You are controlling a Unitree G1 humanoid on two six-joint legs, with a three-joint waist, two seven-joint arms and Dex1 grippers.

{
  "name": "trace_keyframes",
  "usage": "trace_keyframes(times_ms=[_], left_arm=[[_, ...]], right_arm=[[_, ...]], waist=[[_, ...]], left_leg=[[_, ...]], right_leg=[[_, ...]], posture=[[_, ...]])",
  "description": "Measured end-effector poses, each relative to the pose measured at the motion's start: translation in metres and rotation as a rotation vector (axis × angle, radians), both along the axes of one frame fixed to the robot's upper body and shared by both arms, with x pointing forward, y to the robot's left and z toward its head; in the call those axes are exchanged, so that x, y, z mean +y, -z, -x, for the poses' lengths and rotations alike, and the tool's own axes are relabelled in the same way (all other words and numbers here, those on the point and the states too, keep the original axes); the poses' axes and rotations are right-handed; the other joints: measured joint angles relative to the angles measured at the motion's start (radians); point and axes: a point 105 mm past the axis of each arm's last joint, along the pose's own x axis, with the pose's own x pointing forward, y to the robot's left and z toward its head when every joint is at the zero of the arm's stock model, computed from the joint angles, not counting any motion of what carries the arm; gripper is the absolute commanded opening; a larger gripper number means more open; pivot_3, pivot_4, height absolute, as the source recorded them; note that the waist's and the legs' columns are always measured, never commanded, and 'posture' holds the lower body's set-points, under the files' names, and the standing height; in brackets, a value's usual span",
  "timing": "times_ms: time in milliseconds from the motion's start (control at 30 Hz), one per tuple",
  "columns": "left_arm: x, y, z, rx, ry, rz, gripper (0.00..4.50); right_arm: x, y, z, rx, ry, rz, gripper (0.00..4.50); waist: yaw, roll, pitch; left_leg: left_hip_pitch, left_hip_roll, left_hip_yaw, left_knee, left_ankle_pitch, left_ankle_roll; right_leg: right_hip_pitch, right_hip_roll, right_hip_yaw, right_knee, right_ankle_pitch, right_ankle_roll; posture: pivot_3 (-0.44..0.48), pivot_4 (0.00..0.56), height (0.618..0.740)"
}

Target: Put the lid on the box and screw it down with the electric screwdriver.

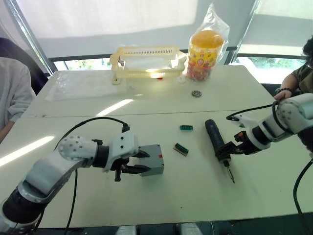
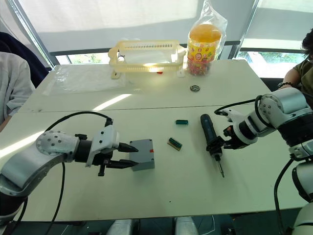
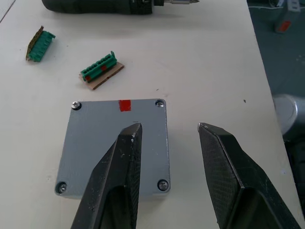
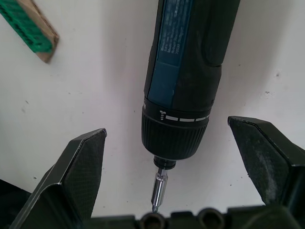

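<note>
The grey box [image 1: 155, 170] stands on the white table with the lid [image 3: 97, 138] lying flat on top of it. A screw head shows at each corner of the lid, and there is a red mark at one edge. My left gripper [image 1: 142, 161] is open at the box's left side, with one finger over the lid and the other off its edge. The black electric screwdriver [image 1: 216, 137] lies on the table to the right, bit toward the front edge. My right gripper [image 4: 167, 128] is open, and its fingers straddle the screwdriver's chuck end without touching it.
Two small green connector pieces [image 1: 186, 128] [image 1: 181, 149] lie between box and screwdriver. At the far end stand a yellow slotted basket [image 1: 146, 61], a bagged snack jar [image 1: 205, 49] and a small round metal part [image 1: 196, 93]. People sit at the left [image 1: 10, 93] and right [image 1: 301, 73] edges.
</note>
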Motion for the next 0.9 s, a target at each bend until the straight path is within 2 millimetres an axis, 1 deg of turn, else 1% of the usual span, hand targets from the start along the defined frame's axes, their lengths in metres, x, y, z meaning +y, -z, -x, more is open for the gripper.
trace_keyframes(times_ms=[33, 133, 200, 267, 400, 467, 533, 600, 633, 667, 700, 767, 800, 833, 900], left_arm=[[0.000, -0.001, 0.001, -0.003, -0.003, -0.003, 1.87], [-0.001, -0.002, 0.001, -0.013, -0.006, -0.001, 1.87], [0.000, -0.002, 0.000, -0.011, -0.014, -0.002, 1.87], [0.000, -0.002, 0.000, -0.010, -0.020, -0.003, 1.87], [0.000, -0.002, -0.001, -0.012, -0.021, -0.004, 1.87], [0.003, -0.002, -0.004, -0.011, -0.030, -0.009, 1.87], [0.010, -0.001, -0.010, 0.007, -0.051, -0.013, 1.87], [0.021, -0.001, -0.018, 0.032, -0.086, -0.004, 1.87], [0.026, -0.003, -0.023, 0.048, -0.103, 0.012, 1.87], [0.030, -0.005, -0.028, 0.061, -0.116, 0.026, 1.87], [0.034, -0.007, -0.033, 0.073, -0.125, 0.037, 1.87], [0.033, -0.013, -0.039, 0.077, -0.112, 0.057, 1.87], [0.032, -0.014, -0.040, 0.077, -0.102, 0.060, 1.87], [0.031, -0.015, -0.041, 0.080, -0.085, 0.060, 1.87], [0.028, -0.014, -0.045, 0.101, -0.069, 0.065, 1.87]], right_arm=[[0.002, 0.006, -0.002, 0.010, 0.007, 0.011, 4.48], [0.002, 0.011, -0.008, -0.001, 0.020, 0.059, 3.67], [-0.001, 0.014, -0.011, -0.016, 0.032, 0.098, 2.65], [0.000, 0.016, -0.012, -0.029, 0.024, 0.108, 1.79], [-0.003, 0.017, -0.009, -0.045, 0.018, 0.119, 1.76], [-0.006, 0.018, -0.008, -0.054, 0.043, 0.101, 1.76], [-0.011, 0.017, -0.009, -0.076, 0.109, 0.045, 1.76], [-0.021, 0.014, -0.011, -0.121, 0.201, 0.013, 1.76], [-0.029, 0.012, -0.011, -0.161, 0.255, 0.001, 1.76], [-0.035, 0.009, -0.010, -0.212, 0.301, -0.006, 1.76], [-0.036, 0.002, -0.011, -0.299, 0.340, -0.016, 1.76], [-0.027, -0.014, -0.012, -0.482, 0.355, -0.021, 1.76], [-0.024, -0.018, -0.010, -0.532, 0.353, -0.007, 1.76], [-0.023, -0.021, -0.005, -0.624, 0.368, 0.043, 1.76], [-0.023, -0.020, -0.001, -0.801, 0.466, 0.101, 1.76]], waist=[[0.000, 0.000, 0.000], [0.000, -0.003, -0.002], [-0.001, -0.005, -0.003], [0.000, -0.006, -0.004], [0.002, -0.007, -0.004], [0.005, -0.008, -0.005], [0.006, -0.008, -0.005], [0.006, -0.007, -0.004], [0.010, -0.006, -0.004], [0.014, -0.006, -0.004], [0.012, -0.006, -0.003], [0.002, -0.004, -0.003], [-0.001, -0.004, -0.003], [-0.001, -0.004, -0.003], [0.001, -0.003, -0.003]], left_leg=[[0.000, 0.000, 0.000, 0.000, 0.000, 0.000], [0.001, 0.000, -0.001, 0.000, 0.000, 0.000], [0.001, 0.000, -0.001, 0.001, 0.000, 0.000], [0.002, 0.000, -0.001, 0.001, 0.000, 0.000], [0.002, 0.000, -0.001, 0.001, 0.000, 0.000], [0.002, 0.000, -0.001, 0.001, 0.000, 0.000], [0.002, 0.000, -0.001, 0.001, 0.000, 0.000], [0.001, 0.000, -0.001, 0.002, 0.000, 0.000], [0.000, -0.001, -0.001, 0.001, 0.000, 0.000], [-0.001, -0.001, -0.001, 0.001, 0.000, 0.000], [-0.001, 0.000, -0.002, 0.001, 0.000, 0.000], [-0.001, 0.000, -0.001, -0.001, 0.000, 0.000], [-0.001, 0.000, -0.002, -0.001, 0.000, 0.000], [0.000, 0.000, -0.002, -0.002, 0.000, 0.000], [0.000, 0.002, -0.004, -0.002, 0.000, 0.000]], right_leg=[[0.000, 0.000, 0.000, 0.000, 0.000, 0.000], [0.002, 0.001, 0.000, 0.000, 0.000, 0.000], [0.002, 0.001, 0.000, 0.000, 0.000, 0.000], [0.003, 0.001, 0.000, 0.000, 0.000, 0.000], [0.004, 0.001, -0.001, -0.001, 0.000, 0.000], [0.004, 0.001, -0.001, -0.001, 0.000, -0.001], [0.005, 0.001, 0.000, -0.002, 0.000, -0.001], [0.004, 0.000, 0.000, -0.002, 0.000, -0.001], [0.003, 0.000, 0.000, -0.002, 0.000, -0.001], [0.003, 0.000, 0.000, -0.002, 0.000, 0.000], [0.002, 0.001, 0.000, -0.001, 0.001, 0.000], [0.000, 0.001, 0.000, 0.001, 0.001, 0.001], [0.000, 0.002, 0.000, 0.002, 0.001, 0.001], [-0.001, 0.002, 0.000, 0.002, 0.001, 0.001], [-0.001, 0.004, -0.001, 0.003, 0.000, 0.001]], posture=[[0.000, 0.150, 0.740], [0.000, 0.150, 0.740], [0.000, 0.150, 0.740], [0.000, 0.150, 0.740], [0.000, 0.150, 0.740], [0.000, 0.150, 0.740], [0.000, 0.150, 0.740], [0.000, 0.150, 0.740], [0.000, 0.150, 0.740], [0.000, 0.150, 0.740], [0.000, 0.150, 0.740], [0.000, 0.150, 0.740], [0.000, 0.150, 0.740], [0.000, 0.150, 0.740], [0.000, 0.150, 0.740]])
